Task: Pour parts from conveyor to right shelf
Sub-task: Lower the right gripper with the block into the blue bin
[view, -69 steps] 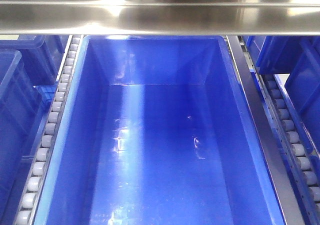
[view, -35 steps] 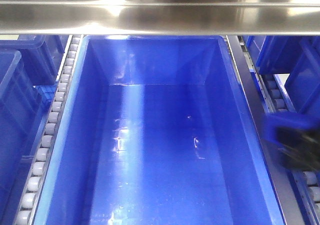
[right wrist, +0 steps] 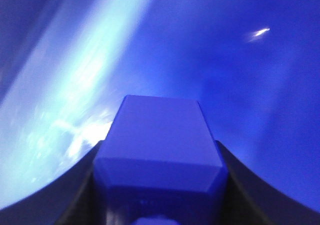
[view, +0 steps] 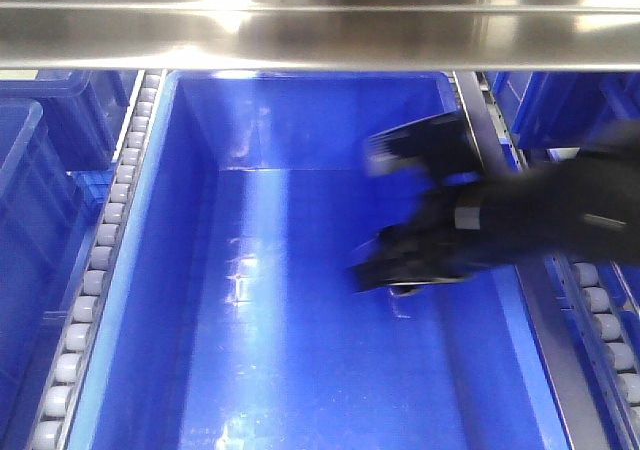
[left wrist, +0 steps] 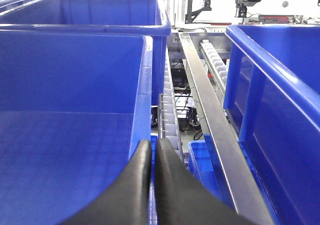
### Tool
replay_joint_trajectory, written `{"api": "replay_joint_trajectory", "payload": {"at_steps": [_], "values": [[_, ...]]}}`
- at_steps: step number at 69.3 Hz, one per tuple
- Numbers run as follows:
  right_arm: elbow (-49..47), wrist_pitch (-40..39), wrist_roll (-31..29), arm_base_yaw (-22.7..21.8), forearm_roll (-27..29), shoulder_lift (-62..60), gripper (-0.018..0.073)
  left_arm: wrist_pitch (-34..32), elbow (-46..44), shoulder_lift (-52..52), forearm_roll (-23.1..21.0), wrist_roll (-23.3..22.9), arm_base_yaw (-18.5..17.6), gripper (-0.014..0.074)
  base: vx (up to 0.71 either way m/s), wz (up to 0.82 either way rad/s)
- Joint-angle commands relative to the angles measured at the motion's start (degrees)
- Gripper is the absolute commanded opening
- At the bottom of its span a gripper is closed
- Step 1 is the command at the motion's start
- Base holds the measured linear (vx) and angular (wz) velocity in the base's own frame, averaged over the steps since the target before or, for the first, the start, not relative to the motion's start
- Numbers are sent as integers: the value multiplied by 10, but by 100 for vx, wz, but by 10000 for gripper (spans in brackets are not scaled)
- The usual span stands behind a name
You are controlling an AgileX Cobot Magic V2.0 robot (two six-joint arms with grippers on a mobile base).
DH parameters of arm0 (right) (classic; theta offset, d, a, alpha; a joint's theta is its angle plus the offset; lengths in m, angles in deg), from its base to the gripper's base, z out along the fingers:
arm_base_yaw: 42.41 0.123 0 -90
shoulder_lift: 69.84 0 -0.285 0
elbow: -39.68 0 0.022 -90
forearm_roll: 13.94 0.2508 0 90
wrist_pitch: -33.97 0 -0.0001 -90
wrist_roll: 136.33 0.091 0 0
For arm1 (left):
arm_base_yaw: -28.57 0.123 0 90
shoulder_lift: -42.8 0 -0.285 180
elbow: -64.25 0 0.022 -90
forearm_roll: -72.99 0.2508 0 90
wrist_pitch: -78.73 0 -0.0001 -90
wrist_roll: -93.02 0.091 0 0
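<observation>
My right tool (right wrist: 159,185) grips the blue block (right wrist: 160,150) over the middle bin (view: 130,300) of the shelf (view: 320,40), right of frame centre; the bin floor lies directly below. My left tool (left wrist: 152,185), pinched closed and holding nothing, idles aside.

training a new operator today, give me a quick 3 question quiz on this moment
1. True or false: the right gripper is over the big blue bin.
2. What does the right gripper hold? A) a blue block B) a grey roller C) nothing
3. How do the left gripper fingers stand?

Key
1. True; it reaches in from the right side.
2. A; the blue block sits between its fingers in the right wrist view.
3. Pressed together, with nothing between them.
</observation>
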Motion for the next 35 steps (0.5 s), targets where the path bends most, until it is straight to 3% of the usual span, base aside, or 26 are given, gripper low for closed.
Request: {"api": "replay_joint_trajectory", "payload": {"at_steps": [1, 18, 35], "values": [[-60, 8, 2, 17, -8, 34, -5, -45, -11, 7, -4, -5, -3, -6, 0, 0], [-181, 83, 1, 36, -16, 175, -5, -45, -11, 7, -4, -5, -3, -6, 0, 0], [-235, 118, -1, 35, -34, 253, -5, -45, -11, 7, -4, -5, -3, -6, 0, 0]]}}
